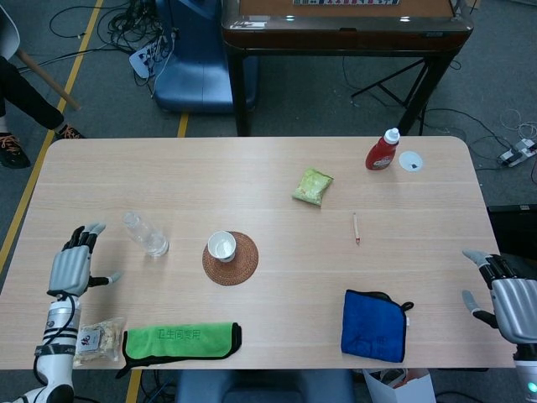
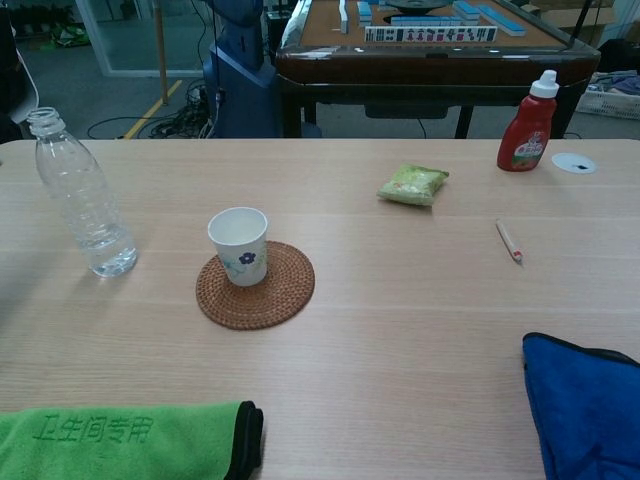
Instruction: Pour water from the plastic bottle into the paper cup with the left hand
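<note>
The clear plastic bottle (image 1: 145,234) (image 2: 79,194) stands upright on the table with no cap, a little water in its bottom. To its right, the white paper cup (image 1: 221,246) (image 2: 240,246) with a small flower print sits on a round woven coaster (image 1: 231,259) (image 2: 256,286). My left hand (image 1: 74,268) hovers near the table's left edge, well left of the bottle, fingers spread and empty; the chest view does not show it. My right hand (image 1: 506,295) is at the table's right edge, fingers apart, holding nothing.
A green towel (image 1: 183,342) and a small snack packet (image 1: 96,339) lie at the front left. A blue cloth (image 1: 375,326) lies front right. A green snack bag (image 1: 313,185), a pencil (image 1: 356,227), a red bottle (image 1: 383,149) and a white lid (image 1: 410,161) lie farther back.
</note>
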Action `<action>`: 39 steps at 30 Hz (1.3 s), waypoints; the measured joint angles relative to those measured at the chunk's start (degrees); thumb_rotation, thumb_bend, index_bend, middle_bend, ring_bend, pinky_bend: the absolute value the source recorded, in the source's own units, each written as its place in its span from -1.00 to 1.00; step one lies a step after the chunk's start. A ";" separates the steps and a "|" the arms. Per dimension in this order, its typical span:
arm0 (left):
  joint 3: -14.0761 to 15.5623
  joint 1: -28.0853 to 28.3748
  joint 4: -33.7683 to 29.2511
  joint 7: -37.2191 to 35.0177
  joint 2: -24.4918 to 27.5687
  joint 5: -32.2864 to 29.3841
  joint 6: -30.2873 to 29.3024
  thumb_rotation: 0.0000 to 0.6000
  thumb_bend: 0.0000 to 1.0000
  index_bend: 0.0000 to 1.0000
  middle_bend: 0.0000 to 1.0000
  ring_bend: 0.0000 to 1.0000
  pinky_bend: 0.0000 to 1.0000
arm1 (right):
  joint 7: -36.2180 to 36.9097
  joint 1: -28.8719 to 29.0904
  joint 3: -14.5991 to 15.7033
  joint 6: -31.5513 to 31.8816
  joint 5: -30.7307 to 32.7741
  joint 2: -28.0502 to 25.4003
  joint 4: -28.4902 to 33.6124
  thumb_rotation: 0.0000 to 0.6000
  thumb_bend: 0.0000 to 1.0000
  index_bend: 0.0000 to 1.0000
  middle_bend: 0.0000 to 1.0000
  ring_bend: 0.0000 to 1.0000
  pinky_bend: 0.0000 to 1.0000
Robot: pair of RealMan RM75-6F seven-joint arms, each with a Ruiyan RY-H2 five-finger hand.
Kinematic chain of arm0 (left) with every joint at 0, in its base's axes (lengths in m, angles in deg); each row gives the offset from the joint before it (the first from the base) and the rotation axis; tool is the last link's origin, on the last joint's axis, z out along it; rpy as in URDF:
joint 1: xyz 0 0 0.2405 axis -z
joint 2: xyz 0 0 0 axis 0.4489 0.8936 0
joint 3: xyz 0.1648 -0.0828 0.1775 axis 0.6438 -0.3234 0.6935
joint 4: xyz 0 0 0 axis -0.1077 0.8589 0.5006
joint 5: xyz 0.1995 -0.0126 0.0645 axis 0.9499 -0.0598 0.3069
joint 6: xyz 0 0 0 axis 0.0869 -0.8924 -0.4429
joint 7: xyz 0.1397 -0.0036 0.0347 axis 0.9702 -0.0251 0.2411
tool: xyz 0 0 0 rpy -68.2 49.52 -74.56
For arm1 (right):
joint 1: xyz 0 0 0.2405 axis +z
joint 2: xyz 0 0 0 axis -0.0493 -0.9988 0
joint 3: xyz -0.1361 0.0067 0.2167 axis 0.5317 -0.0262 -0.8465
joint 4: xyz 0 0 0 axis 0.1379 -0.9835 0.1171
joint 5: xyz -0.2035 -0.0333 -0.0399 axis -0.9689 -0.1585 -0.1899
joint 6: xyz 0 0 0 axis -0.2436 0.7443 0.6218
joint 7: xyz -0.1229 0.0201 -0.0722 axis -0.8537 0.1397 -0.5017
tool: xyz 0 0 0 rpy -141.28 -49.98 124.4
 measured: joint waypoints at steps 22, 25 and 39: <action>12.55 -8.31 4.49 5.96 4.62 22.54 -14.08 1.00 -0.96 -0.16 -0.09 -0.52 -0.39 | -2.97 0.15 -0.46 -0.25 1.37 1.04 0.11 1.00 -0.30 -0.57 -0.48 -0.58 -0.07; 12.46 -8.77 4.37 6.69 4.81 22.69 -13.99 1.00 -0.96 -0.15 -0.08 -0.52 -0.39 | -2.88 0.07 -0.42 -0.06 1.16 1.03 0.04 1.00 -0.30 -0.57 -0.48 -0.58 -0.07; 11.36 -9.72 4.68 7.40 4.43 22.16 -13.03 1.00 -0.96 -0.14 -0.08 -0.55 -0.39 | -2.98 0.98 -0.63 -2.04 2.25 1.21 -0.25 1.00 -0.30 -0.57 -0.48 -0.58 -0.07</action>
